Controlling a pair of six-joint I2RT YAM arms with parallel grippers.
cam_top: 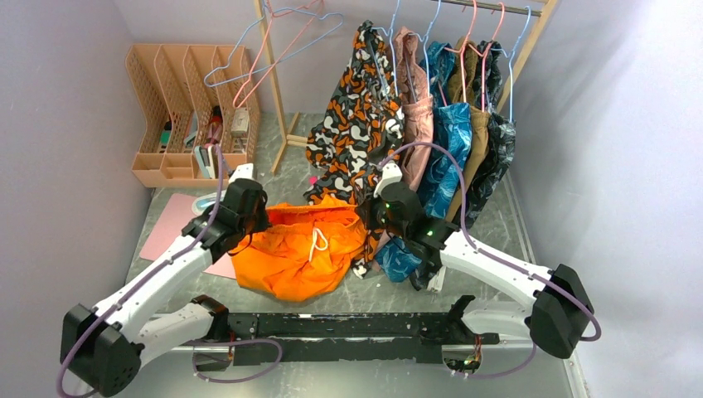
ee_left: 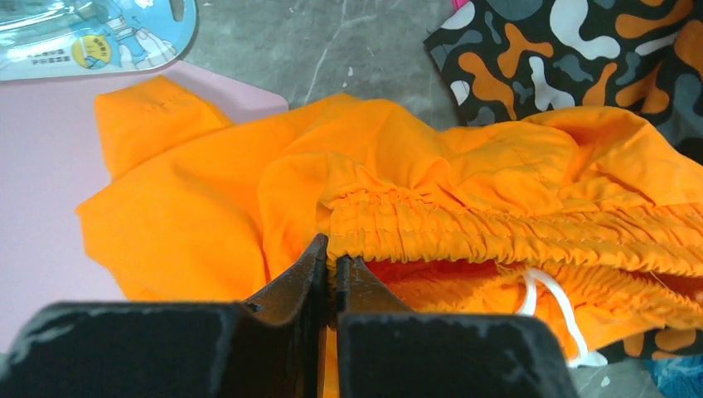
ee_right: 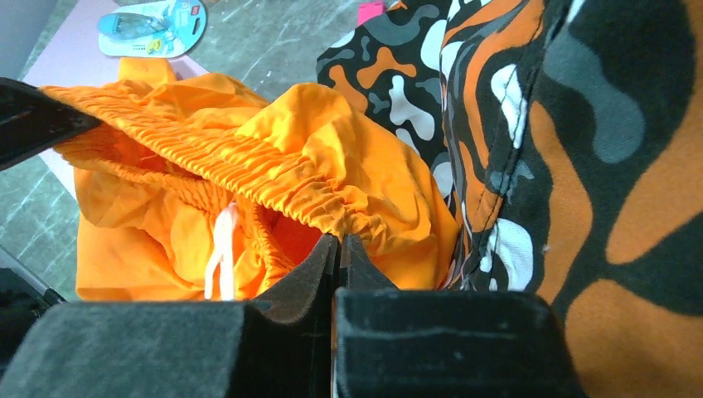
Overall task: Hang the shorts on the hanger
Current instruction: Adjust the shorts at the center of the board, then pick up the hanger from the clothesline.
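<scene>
The grey marbled bench (cam_top: 332,157) stands between pale lilac walls, with a wooden garment rack (cam_top: 278,108) at the far side. The left jaws are pressed shut on the left end of the gathered elastic waistband (ee_left: 497,228) of the plain bright orange fabric shorts (cam_top: 290,257), with fabric pinched between the tips. The right jaws are likewise shut on the right end of the same waistband, as the right wrist view shows. The waistband runs between the two grips, its opening facing up. A white drawstring (cam_top: 317,240) hangs from its middle. The body of the shorts sags in folds onto the bench below the arms. Its left part lies over a flat pale pink mat (cam_top: 170,224). A light blue plastic packet (ee_left: 91,33) rests at the far edge of that mat. An orange, black and white patterned garment (cam_top: 356,108) hangs just beside the right grip and touches the right side of the shorts. The thin pink wire hanger (cam_top: 273,62) hangs empty at the rack's upper left, well apart from the shorts, crossed with a light-blue wire hanger (cam_top: 217,73). A peach slotted file organiser (cam_top: 174,108) stands at the far left. Further garments hang on the rail at the far right (cam_top: 464,108).
</scene>
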